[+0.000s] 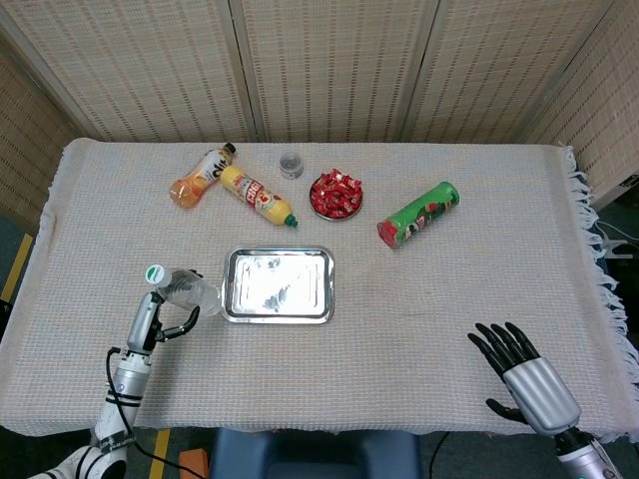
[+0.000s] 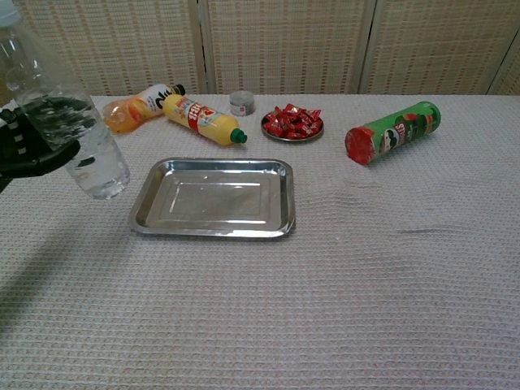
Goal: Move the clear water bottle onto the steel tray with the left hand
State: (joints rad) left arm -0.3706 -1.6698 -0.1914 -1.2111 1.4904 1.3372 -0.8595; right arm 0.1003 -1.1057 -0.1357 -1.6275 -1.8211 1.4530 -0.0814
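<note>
We are gripping the clear water bottle in our left hand, the dark fingers wrapped round its middle, and we are holding it clear of the cloth at the near-left of the table. The relation that matters is how the bottle is lying against the steel tray: its base is hanging just beside the tray's left rim, not yet over the pan, while its cap is leaning away to the left. So the long axis is tilted, running from cap at upper left down to base at lower right in the chest view, and in the head view the bottle is pointing its base toward the tray with the left hand below it. We are judging that the carry is well along but not finished; the bottle needs to travel further right, over the rim and above the bare middle of the pan, and it needs righting before we lower it, or the base edge may catch the raised lip and tip. Our right hand is resting at the near-right corner with fingers spread and holding nothing, well apart from the tray, so the left is plainly the nearer hand.
</note>
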